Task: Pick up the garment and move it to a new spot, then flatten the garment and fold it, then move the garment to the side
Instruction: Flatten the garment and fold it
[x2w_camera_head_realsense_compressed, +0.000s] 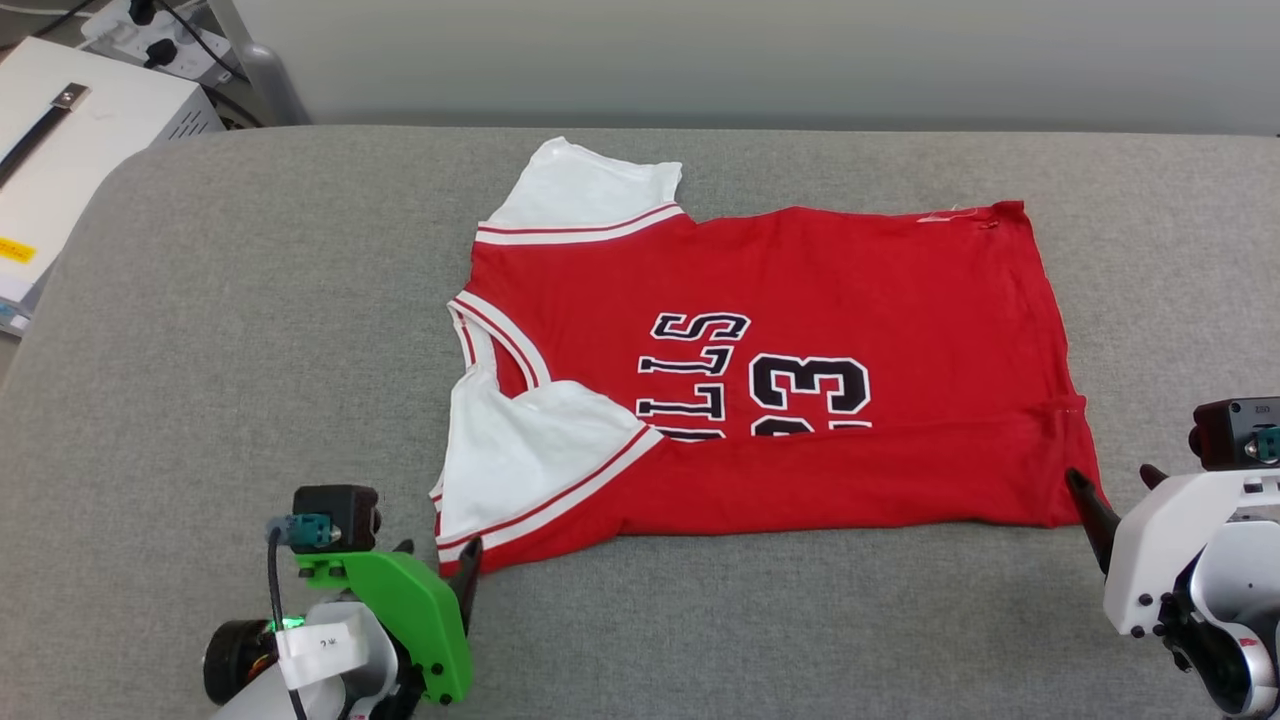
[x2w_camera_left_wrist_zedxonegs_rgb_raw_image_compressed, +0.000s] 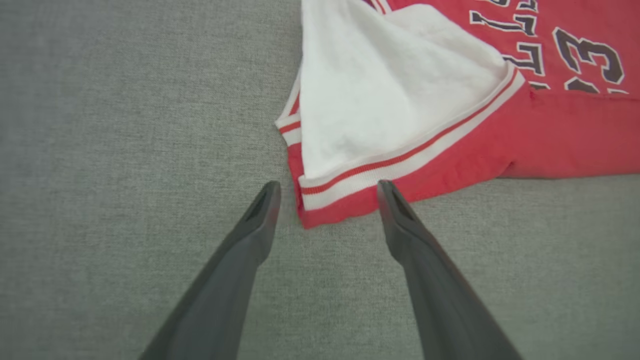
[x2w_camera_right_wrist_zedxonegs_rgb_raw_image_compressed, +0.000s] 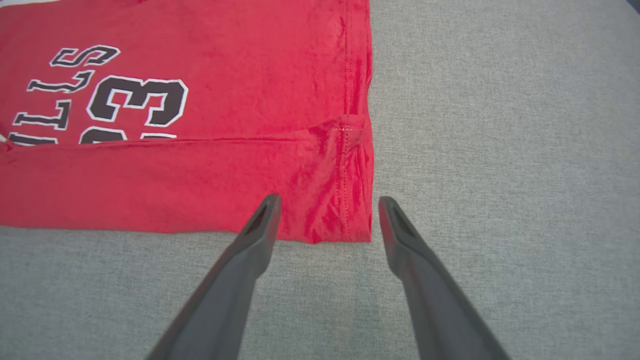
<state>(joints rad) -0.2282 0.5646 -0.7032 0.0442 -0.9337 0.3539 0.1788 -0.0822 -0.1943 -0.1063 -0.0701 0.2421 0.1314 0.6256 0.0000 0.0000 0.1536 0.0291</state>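
The garment lies flat on the grey padded table, collar to the left and hem to the right. Its near long edge is folded up over the front and covers the lower part of the black lettering. One white sleeve lies folded onto the chest, the other sticks out at the far side. My left gripper is open at the near left corner; in the left wrist view its fingertips straddle the striped sleeve corner. My right gripper is open at the near right hem corner, with nothing held.
A white box with a black strap stands off the table's left end, with a power strip behind it. A pale wall runs along the table's far edge. Bare grey surface surrounds the garment on all sides.
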